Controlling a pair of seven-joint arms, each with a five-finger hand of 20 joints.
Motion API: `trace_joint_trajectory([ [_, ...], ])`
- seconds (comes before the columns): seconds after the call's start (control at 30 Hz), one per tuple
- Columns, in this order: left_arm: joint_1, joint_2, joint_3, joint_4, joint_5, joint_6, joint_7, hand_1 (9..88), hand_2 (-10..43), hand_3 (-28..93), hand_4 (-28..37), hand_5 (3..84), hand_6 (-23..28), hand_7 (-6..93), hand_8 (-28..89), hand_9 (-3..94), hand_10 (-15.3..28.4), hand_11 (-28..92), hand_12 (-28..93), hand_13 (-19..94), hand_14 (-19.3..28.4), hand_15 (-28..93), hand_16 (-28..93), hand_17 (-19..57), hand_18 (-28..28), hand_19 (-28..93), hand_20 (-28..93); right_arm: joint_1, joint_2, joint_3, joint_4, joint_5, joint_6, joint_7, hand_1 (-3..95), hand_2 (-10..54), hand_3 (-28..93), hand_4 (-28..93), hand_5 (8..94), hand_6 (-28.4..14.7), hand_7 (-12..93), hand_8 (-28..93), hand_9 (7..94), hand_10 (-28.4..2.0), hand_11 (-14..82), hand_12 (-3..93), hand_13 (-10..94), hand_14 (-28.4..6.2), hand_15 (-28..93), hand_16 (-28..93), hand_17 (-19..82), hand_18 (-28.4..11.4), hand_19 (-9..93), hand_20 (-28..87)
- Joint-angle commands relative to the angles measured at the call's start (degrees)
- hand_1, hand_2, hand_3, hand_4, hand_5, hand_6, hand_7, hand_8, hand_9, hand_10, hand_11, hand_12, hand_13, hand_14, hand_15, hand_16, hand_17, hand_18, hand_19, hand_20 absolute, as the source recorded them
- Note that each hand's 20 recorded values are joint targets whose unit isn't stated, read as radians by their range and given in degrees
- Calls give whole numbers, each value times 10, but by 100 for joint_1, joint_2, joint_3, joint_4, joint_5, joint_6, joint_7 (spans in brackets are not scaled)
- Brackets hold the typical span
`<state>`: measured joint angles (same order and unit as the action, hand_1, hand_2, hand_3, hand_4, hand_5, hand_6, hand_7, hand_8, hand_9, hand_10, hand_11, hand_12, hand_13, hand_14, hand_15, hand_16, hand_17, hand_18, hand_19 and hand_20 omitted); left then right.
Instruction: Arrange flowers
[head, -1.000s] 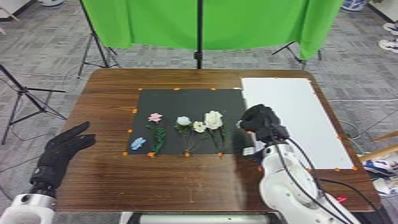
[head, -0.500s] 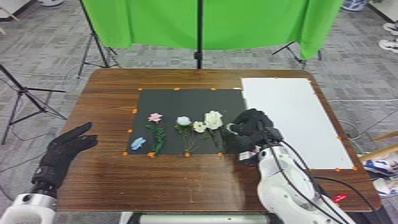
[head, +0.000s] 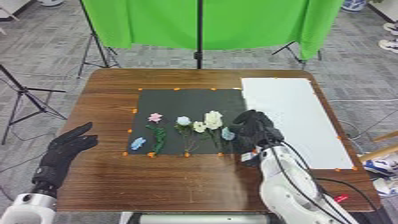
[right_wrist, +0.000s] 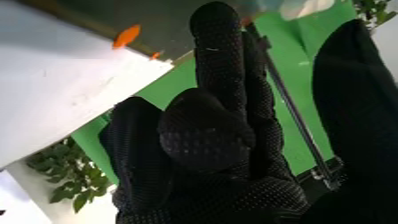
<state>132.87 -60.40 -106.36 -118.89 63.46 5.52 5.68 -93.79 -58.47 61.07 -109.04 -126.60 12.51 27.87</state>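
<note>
i'm likely placing the blue flower (head: 228, 134) beside my right hand (head: 255, 126), over the black mat (head: 191, 100); i'm not discerning that hand's closure or hold. gentle release is seeming due next. my left hand (head: 67, 150) is hanging loose.

Flowers on the black mat (head: 178, 100), left to right: little blue bloom (head: 138, 143), pink flower (head: 155, 117) on a leafy stem, whitish blooms (head: 213, 119) bunched close. Pale-blue bloom (head: 227, 134) sits just beside those.
</note>
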Motion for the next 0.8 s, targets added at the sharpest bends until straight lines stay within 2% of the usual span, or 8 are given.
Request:
trace_joint_trajectory([
  [0.03,-31,77,5,14,65,8,60,309,81,685,-126,384,61,86,-58,439,145,198,99,364,190,187,-14,50,132,146,139,-785,412,1481,-881,2085,363,-1324,342,-95,665,-177,655,-1,166,-89,791,-123,230,231,850,-46,632,352,564,-169,932,567],
  [0.17,-85,115,25,11,105,26,148,310,81,684,-128,387,62,87,-58,440,145,199,99,366,190,187,-15,52,131,145,139,-1539,368,2341,-1038,4380,16,-2579,262,-54,677,-148,652,-7,171,-90,724,-148,192,219,720,-106,542,311,404,-184,814,473],
  [0.23,-124,87,79,13,109,57,205,310,81,683,-131,390,63,87,-58,440,145,200,99,367,190,187,-16,52,131,145,139,-1876,241,2699,-922,5631,-787,-3108,224,-35,698,-150,643,-10,173,-93,683,-159,160,210,635,-146,426,275,311,-194,670,466],
  [0.3,-152,79,136,14,115,47,236,307,83,681,-134,393,63,89,-58,442,145,201,99,370,190,189,-16,55,129,145,139,-2090,41,3002,-769,6680,-1648,-3216,197,-25,712,-154,609,-16,161,-88,625,-163,120,196,566,-161,317,261,256,-190,540,447],
  [0.37,-192,97,170,15,187,-13,235,308,83,679,-140,396,63,90,-58,444,146,201,98,372,190,190,-18,56,128,144,139,-2245,-166,3038,-703,7305,-1636,-3491,161,-12,722,-160,517,-21,119,-75,514,-164,71,180,464,-169,163,284,200,-182,366,385],
  [0.47,-261,86,202,14,326,-61,247,306,83,677,-146,404,62,93,-60,446,147,201,96,374,190,190,-19,58,127,143,139,-2269,-545,3006,-650,7772,-1356,-4066,90,-1,740,-159,383,-17,65,-62,380,-158,34,152,307,-169,64,248,150,-175,164,291],
  [0.63,-396,38,254,-1,442,-160,238,303,82,679,-149,412,63,93,-61,449,147,203,97,374,189,189,-20,59,126,142,139,-2390,-1136,3199,-751,7841,-1311,-4628,33,-8,779,-174,312,1,55,-69,320,-140,14,122,205,-138,-1,198,73,-147,90,233],
  [0.8,-437,-20,225,-66,597,-259,222,302,81,680,-149,416,62,92,-60,451,147,203,98,375,188,189,-19,59,126,141,139,-2600,-1204,3333,-863,7938,-1376,-4745,27,-18,789,-176,310,4,58,-71,321,-139,17,115,194,-136,-11,185,61,-141,85,218],
])
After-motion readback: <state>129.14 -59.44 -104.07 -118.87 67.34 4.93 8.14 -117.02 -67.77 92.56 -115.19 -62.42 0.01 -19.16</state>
